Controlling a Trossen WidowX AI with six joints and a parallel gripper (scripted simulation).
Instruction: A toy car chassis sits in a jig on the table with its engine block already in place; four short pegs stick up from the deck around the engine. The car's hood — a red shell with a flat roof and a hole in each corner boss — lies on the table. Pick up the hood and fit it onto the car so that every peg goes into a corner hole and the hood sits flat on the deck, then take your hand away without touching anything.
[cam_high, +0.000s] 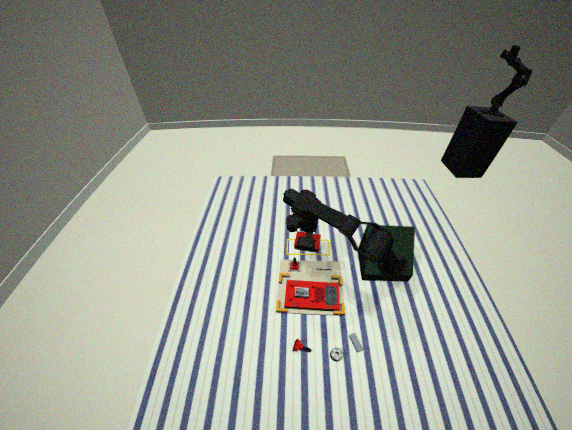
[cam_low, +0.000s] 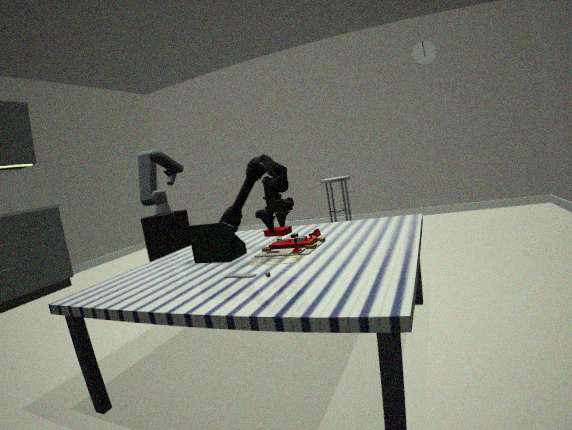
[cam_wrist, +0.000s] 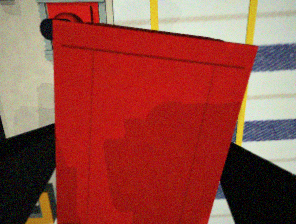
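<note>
My gripper (cam_high: 306, 235) (cam_low: 274, 221) (cam_wrist: 142, 141) is shut on the red hood (cam_high: 304, 235) (cam_low: 278, 230) (cam_wrist: 150, 115) and holds it a little above the table, over a yellow outlined rectangle (cam_high: 288, 248) (cam_low: 260, 261) (cam_wrist: 249, 30). In the wrist view the hood's flat roof fills most of the frame, with a black finger at each lower side. The red car chassis (cam_high: 311, 300) (cam_low: 290, 243) sits in the jig with orange corners (cam_high: 281, 276), on the near side of the rectangle in the top view. Its grey engine block (cam_high: 301, 291) is on the deck. The pegs are too small to make out.
The arm's dark base box (cam_high: 395, 250) (cam_low: 216, 243) stands right of the jig. A small red-and-black part (cam_high: 295, 264) stands on the jig plate. Loose parts lie nearer: a red piece (cam_high: 300, 346), a silver disc (cam_high: 336, 354), a grey bar (cam_high: 355, 342). A second arm on a pedestal (cam_high: 477, 140) stands off the table.
</note>
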